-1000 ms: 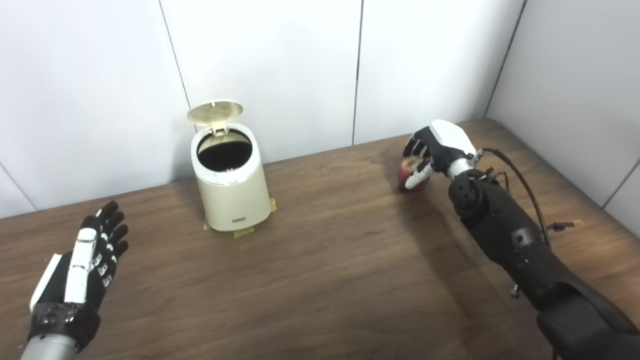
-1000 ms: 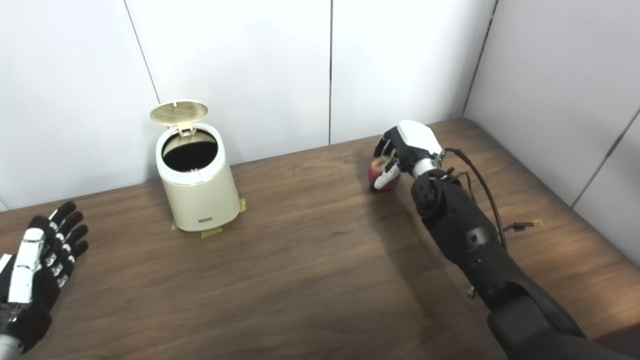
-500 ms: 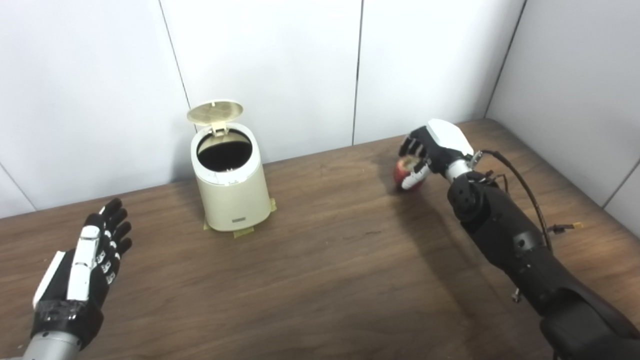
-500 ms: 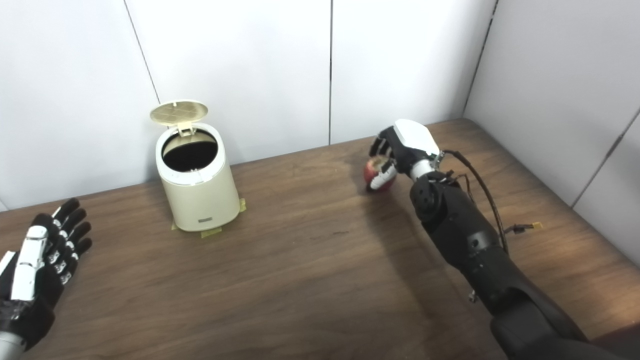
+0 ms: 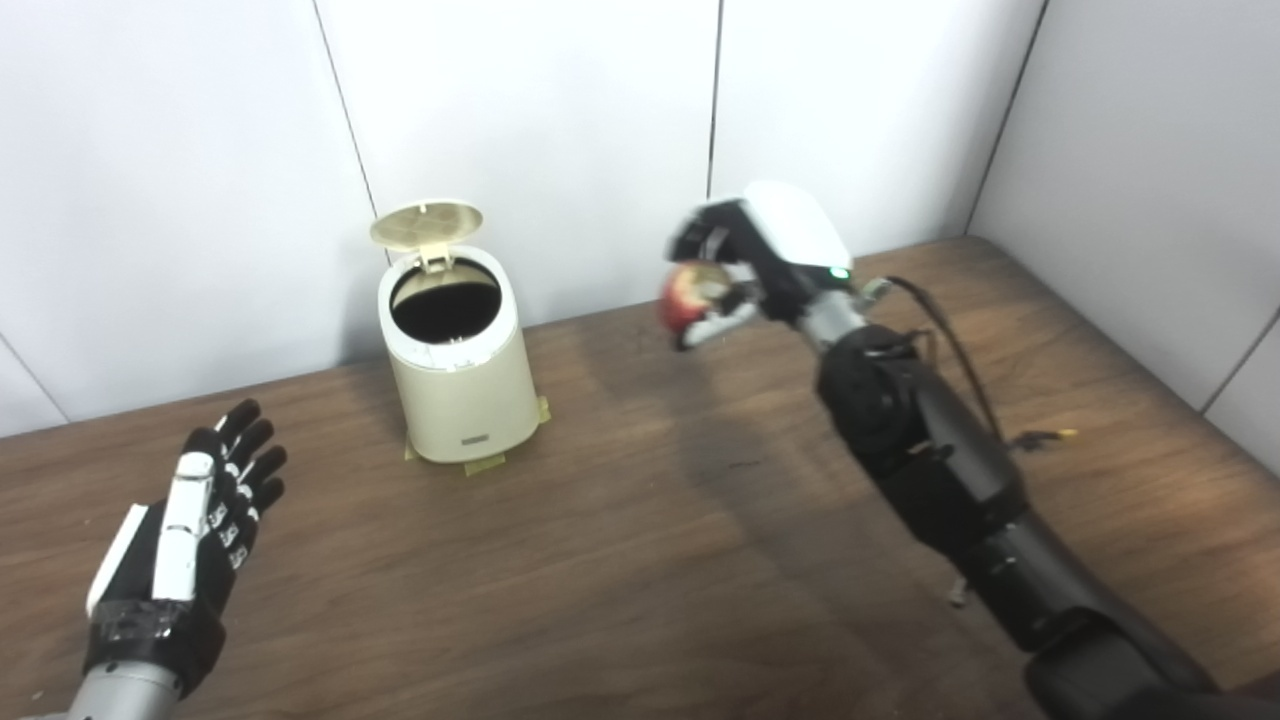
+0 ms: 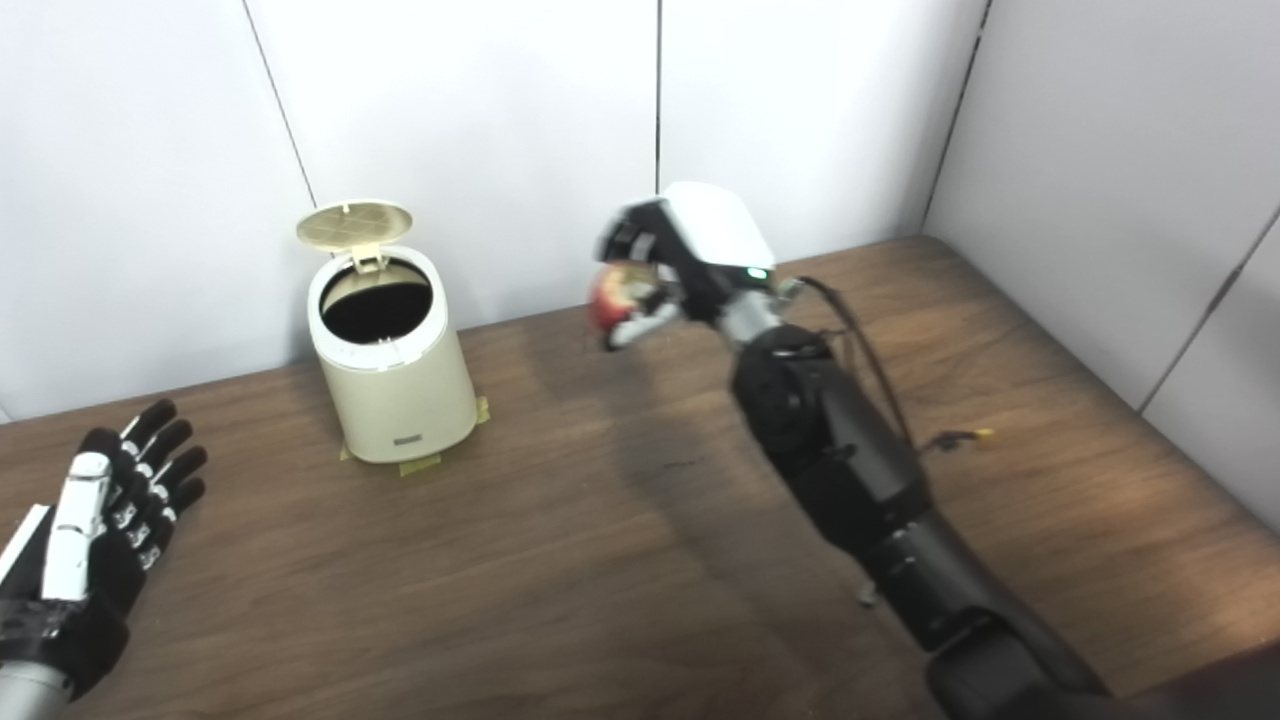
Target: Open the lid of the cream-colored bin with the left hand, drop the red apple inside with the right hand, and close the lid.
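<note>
On the brown desk point(image 5: 620, 560), near its back edge and toward the left side, the cream bin point(image 5: 455, 365) is standing upright on bits of tape point(image 5: 487, 463). Its round lid point(image 5: 426, 222) is tipping up at the back, and the dark hole on top is showing. Above the middle of the desk, the right hand point(image 5: 745, 262) is hanging in the air with its fingers curling around the red apple point(image 5: 687, 298), gripping it. The apple is sitting off to the right of the bin, not over the hole, and well clear of the desk top. Near the front left corner, the left hand point(image 5: 190, 535) is held up in the air with its fingers spread wide, holding nothing. It is staying well apart from the bin.
</note>
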You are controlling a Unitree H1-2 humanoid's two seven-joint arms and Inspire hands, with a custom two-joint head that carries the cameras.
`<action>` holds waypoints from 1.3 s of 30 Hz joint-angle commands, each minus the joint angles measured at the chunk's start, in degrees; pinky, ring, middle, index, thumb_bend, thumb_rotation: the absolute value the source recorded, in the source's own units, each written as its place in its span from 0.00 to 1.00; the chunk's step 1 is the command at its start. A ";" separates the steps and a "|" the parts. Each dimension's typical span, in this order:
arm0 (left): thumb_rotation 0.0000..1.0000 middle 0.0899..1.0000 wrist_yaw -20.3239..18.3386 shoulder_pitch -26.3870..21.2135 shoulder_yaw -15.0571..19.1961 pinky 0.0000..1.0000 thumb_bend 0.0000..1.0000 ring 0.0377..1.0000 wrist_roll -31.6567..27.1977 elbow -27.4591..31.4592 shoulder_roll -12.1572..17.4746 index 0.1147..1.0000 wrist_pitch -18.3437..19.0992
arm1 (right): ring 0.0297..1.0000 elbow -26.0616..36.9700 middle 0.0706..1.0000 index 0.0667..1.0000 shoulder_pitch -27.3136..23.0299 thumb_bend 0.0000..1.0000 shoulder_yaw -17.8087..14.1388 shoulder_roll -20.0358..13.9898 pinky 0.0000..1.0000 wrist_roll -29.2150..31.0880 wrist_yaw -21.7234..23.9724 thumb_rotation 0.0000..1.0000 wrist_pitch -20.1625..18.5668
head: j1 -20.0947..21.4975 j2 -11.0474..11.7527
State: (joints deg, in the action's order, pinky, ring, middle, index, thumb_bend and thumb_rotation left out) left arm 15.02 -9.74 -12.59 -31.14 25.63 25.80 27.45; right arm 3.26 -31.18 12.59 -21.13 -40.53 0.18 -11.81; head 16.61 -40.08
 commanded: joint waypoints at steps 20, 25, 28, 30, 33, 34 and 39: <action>1.00 0.99 -1.90 -0.63 -0.08 0.96 0.47 0.96 4.01 -0.51 -1.83 0.99 -0.55 | 0.38 -7.39 0.47 0.48 -12.96 0.50 3.28 16.78 0.35 0.39 -6.70 0.00 13.72 | -4.26 1.83; 1.00 0.97 -2.10 -0.65 -0.83 0.94 0.48 0.95 5.43 0.04 -2.46 0.98 -0.55 | 0.38 -13.32 0.47 0.48 -15.03 0.50 2.97 17.82 0.35 0.86 -7.87 0.00 15.02 | -5.41 2.13; 1.00 0.97 -2.15 -0.70 -1.13 0.94 0.49 0.95 5.83 0.04 -2.63 0.98 -0.55 | 0.38 -16.52 0.47 0.48 -15.92 0.50 2.83 18.00 0.35 0.99 -9.70 0.00 16.74 | -5.60 2.18; 1.00 0.96 -2.06 -0.59 -1.10 0.94 0.49 0.95 5.77 0.03 -2.92 0.98 -0.55 | 0.38 -18.98 0.47 0.48 -16.54 0.50 2.90 17.90 0.35 0.73 -11.35 0.00 18.04 | -5.80 2.17; 1.00 0.97 -2.11 -0.30 -1.21 0.94 0.49 0.95 5.88 0.15 -3.01 0.99 -0.55 | 0.37 -22.04 0.47 0.46 -17.17 0.50 3.00 17.71 0.34 0.48 -13.39 0.00 19.37 | -6.12 2.32; 1.00 0.97 -2.13 -0.17 -1.23 0.95 0.49 0.96 6.04 0.16 -3.09 0.98 -0.55 | 0.37 -22.62 0.47 0.47 -17.18 0.50 2.96 17.71 0.34 0.59 -13.65 0.00 19.31 | -6.37 2.57; 1.00 0.97 -2.55 0.42 -0.93 0.94 0.50 0.96 7.15 -0.11 -3.51 0.97 -0.56 | 0.37 -24.87 0.47 0.49 -17.11 0.50 3.18 17.45 0.35 0.56 -14.59 0.00 18.79 | -6.84 3.06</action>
State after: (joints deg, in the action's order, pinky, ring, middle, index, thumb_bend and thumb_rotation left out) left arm 12.76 -8.25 -14.13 -24.91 24.33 22.33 27.45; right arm -21.80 -44.91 16.13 -3.33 -39.93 -12.74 5.46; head 9.76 -37.00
